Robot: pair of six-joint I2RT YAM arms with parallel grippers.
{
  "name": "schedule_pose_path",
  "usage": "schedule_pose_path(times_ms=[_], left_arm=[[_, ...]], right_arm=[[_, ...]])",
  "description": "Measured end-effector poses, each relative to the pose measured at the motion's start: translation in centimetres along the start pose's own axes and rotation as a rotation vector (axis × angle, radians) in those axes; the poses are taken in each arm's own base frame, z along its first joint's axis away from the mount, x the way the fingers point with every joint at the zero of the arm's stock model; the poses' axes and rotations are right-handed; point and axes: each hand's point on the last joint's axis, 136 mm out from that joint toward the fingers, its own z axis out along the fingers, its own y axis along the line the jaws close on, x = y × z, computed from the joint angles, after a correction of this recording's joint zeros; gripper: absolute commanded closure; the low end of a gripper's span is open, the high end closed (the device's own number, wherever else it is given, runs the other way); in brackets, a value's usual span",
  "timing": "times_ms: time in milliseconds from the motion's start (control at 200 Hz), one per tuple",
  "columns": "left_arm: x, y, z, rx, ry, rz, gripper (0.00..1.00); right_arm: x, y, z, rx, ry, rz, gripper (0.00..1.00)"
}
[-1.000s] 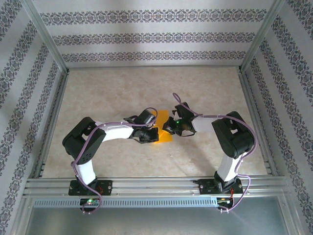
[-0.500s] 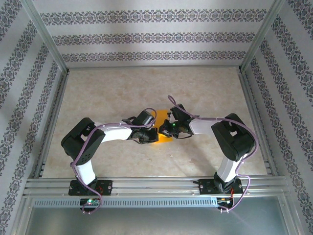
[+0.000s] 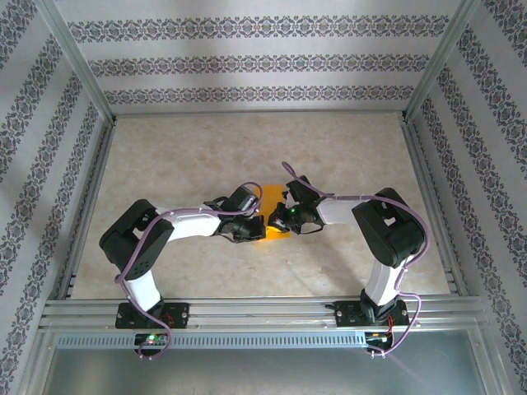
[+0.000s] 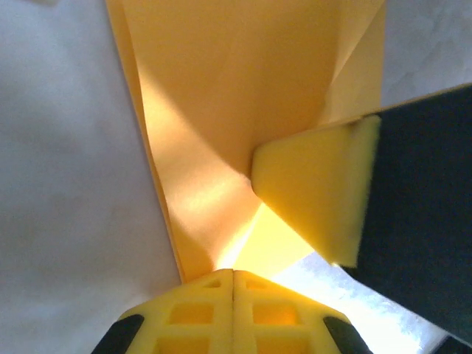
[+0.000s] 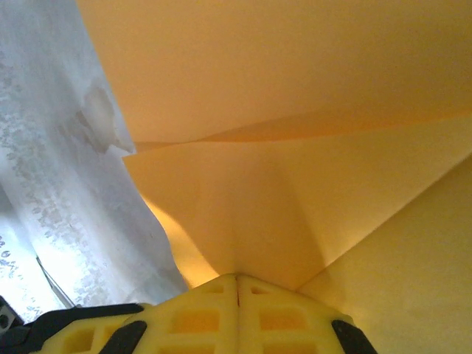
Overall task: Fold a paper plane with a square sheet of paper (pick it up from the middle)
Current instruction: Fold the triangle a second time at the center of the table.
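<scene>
Square sheet of paper (image 3: 271, 196): bright orange, already creased. It sits approx. mid-tabletop (image 3: 206, 144), a little nearer the near edge than the far one, well apart from the L & R edges. Top view: both wrists meet over it, so just its far & near margins show.

L gripper (image 3: 247, 229): closed, pinching the sheet from the left. L wrist view: the jaws meet w/ no gap, and the paper (image 4: 243, 96) runs straight into the seam of the L gripper (image 4: 234, 274).

R gripper (image 3: 284, 219): closed on the sheet from the right. R wrist view: sloping folds of paper (image 5: 280, 74) converge on the shut seam of the R gripper (image 5: 237, 279), w/ pale patterned wall beside. An R finger pad (image 4: 317, 192) shows in the L wrist view, touching the paper just beside the L grip. Both pinches therefore lie close together, near the sheet's near edge.

Step in hand (judged): holding & shaping a fold w/ both grips; the plane is not yet formed.

To do it well:
- keep both pinches firm;
- move the wrists together, since thin paper between two close grips may tear or buckle;
- line up the edges before flattening;
- press the crease down along its whole length vs. the tabletop;
- let go on one side only once the crease holds.

Containers: no tray, box or bin to report; the sheet rests in nothing, carried by the two grips & the tabletop.
</scene>
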Motion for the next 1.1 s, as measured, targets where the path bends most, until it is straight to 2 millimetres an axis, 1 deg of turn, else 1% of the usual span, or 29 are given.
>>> schedule_pose_path(times_ms=[120,205,355,814,1014,1099], left_arm=[[-0.1,-0.3,-0.3,0.006,-0.007,0.003,0.98],[0.0,0.1,-0.2,-0.004,0.000,-0.005,1.00],[0.3,0.9,0.4,-0.026,0.019,-0.023,1.00],[0.3,0.9,0.4,-0.025,0.022,-0.029,1.00],[0.3,0.9,0.4,-0.024,0.022,-0.028,1.00],[0.3,0.9,0.4,-0.024,0.022,-0.028,1.00]], right_arm=[[0.0,0.0,0.0,0.001,0.001,-0.006,1.00],[0.0,0.0,0.0,0.002,0.001,-0.013,1.00],[0.0,0.0,0.0,0.002,0.002,-0.020,1.00],[0.2,0.0,-0.2,0.012,0.009,-0.020,1.00],[1.1,0.5,0.2,0.010,0.033,-0.037,1.00],[1.1,0.5,0.2,0.011,0.034,-0.037,1.00]])
